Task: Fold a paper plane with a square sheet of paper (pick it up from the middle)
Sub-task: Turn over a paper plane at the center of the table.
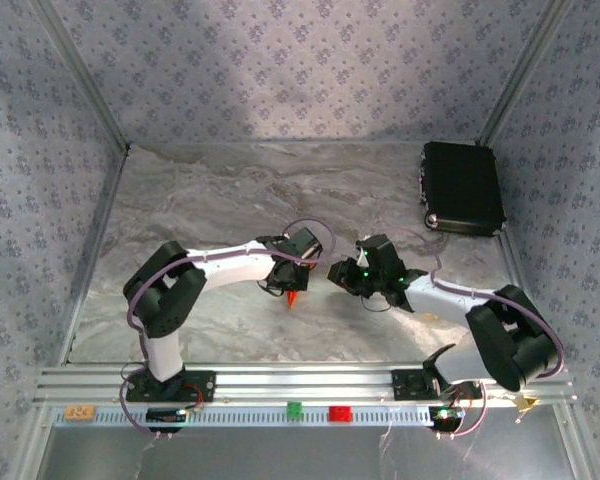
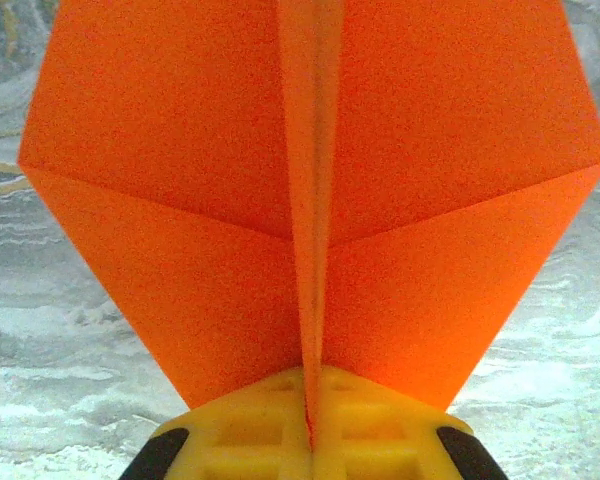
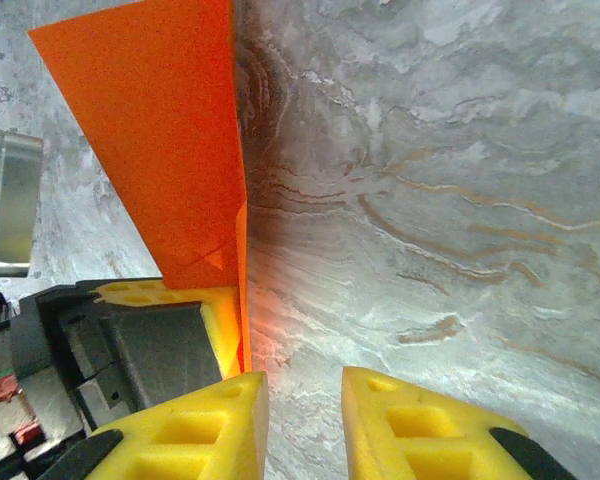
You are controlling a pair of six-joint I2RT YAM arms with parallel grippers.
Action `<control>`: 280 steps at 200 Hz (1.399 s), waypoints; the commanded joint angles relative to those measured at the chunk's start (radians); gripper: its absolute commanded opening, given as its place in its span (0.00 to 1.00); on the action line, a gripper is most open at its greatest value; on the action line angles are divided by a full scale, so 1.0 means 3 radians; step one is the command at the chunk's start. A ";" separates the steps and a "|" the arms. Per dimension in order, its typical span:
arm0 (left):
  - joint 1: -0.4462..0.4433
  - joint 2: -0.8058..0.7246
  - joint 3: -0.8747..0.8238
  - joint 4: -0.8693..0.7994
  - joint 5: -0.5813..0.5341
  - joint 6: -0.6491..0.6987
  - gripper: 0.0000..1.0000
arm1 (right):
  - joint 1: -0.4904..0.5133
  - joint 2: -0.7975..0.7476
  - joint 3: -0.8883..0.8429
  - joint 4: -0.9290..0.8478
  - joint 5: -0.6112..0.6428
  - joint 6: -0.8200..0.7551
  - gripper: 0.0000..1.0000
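The bright orange square sheet of paper is folded into a pointed paper plane (image 2: 180, 150) with a centre crease and two spread wings. My left gripper (image 2: 310, 390) is shut on the crease, its yellow pads pressed against the fold. In the top view an orange tip (image 1: 293, 297) pokes out below the left gripper (image 1: 288, 275) near the middle of the table. My right gripper (image 3: 305, 395) stands open just beside the plane (image 3: 150, 130), with nothing but marble tabletop between its yellow fingers (image 3: 205, 420). It faces the left gripper (image 3: 218, 325) from the right (image 1: 340, 272).
A black box (image 1: 463, 187) lies at the back right of the marble table (image 1: 210, 200). On the front rail sit a small yellow-orange block (image 1: 78, 411), a green block (image 1: 294, 408) and a red block (image 1: 339, 412). Patterned walls close in three sides.
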 commanded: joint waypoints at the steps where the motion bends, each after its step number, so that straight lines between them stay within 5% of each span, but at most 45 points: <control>1: -0.0034 0.0055 0.0116 -0.0178 -0.0111 -0.0062 0.07 | -0.0046 -0.0147 -0.0081 -0.0132 0.0081 -0.0069 0.27; 280: -0.0073 0.0254 0.0066 -0.0277 -0.0240 -0.0341 0.34 | -0.0196 -0.0622 -0.0353 -0.0345 0.0170 -0.0058 0.34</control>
